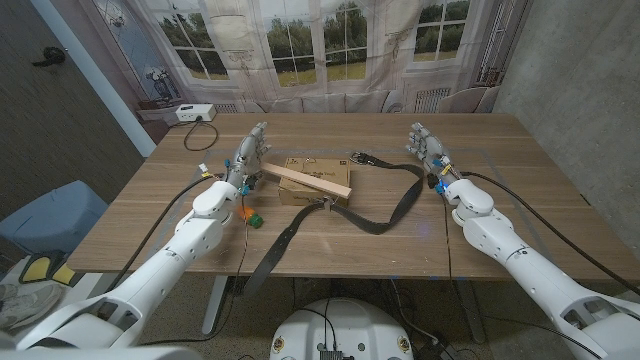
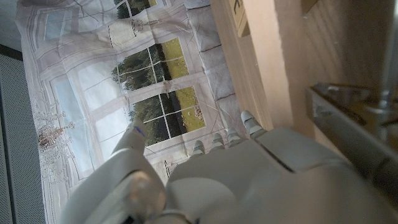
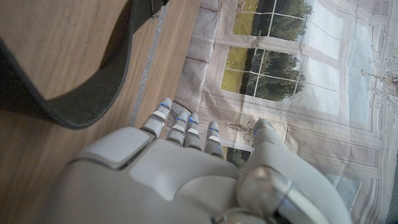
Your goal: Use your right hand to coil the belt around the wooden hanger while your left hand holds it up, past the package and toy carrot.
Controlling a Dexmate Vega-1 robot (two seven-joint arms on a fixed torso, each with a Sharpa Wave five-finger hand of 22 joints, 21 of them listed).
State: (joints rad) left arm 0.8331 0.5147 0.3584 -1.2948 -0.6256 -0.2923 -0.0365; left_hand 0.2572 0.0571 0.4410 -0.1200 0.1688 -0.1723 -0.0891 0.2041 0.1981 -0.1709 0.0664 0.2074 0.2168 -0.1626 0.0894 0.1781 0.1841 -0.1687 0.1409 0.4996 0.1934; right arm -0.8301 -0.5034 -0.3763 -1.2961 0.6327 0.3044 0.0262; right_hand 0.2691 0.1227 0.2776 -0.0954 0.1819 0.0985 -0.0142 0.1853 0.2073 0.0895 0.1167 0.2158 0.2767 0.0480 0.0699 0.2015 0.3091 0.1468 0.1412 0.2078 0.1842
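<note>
Left hand (image 1: 249,152): left of centre in the head view, fingers apart, holding nothing, just beside the left end of the hanger.
Right hand (image 1: 428,146): upper right of centre, fingers spread and released, nothing in it.
Hanger: the pale wooden hanger (image 1: 306,180) lies slanted across the flat brown cardboard package (image 1: 318,182) at the middle of the frame, its metal hook (image 1: 325,204) hanging over the package's near edge.
Belt: the long dark leather belt (image 1: 398,205) runs from its buckle end, above centre, out in a loop toward the right hand, then back under the hook and down off the near edge of the wooden surface (image 1: 520,190) at lower centre.
Toy carrot: small orange and green toy carrot (image 1: 250,216), left of the package, just by the left forearm.
Belt to right hand: the loop's outer bend lies near the right hand, apart from it; the right wrist view shows the strap beside the fingers (image 3: 178,122), not touched.
Step in hand: both hands ready, nothing lifted yet, I'd judge.
Doing it well: left hand should take the hanger by its end and raise it level, clear of the package, before the right hand pinches the near bend of the belt.
</note>
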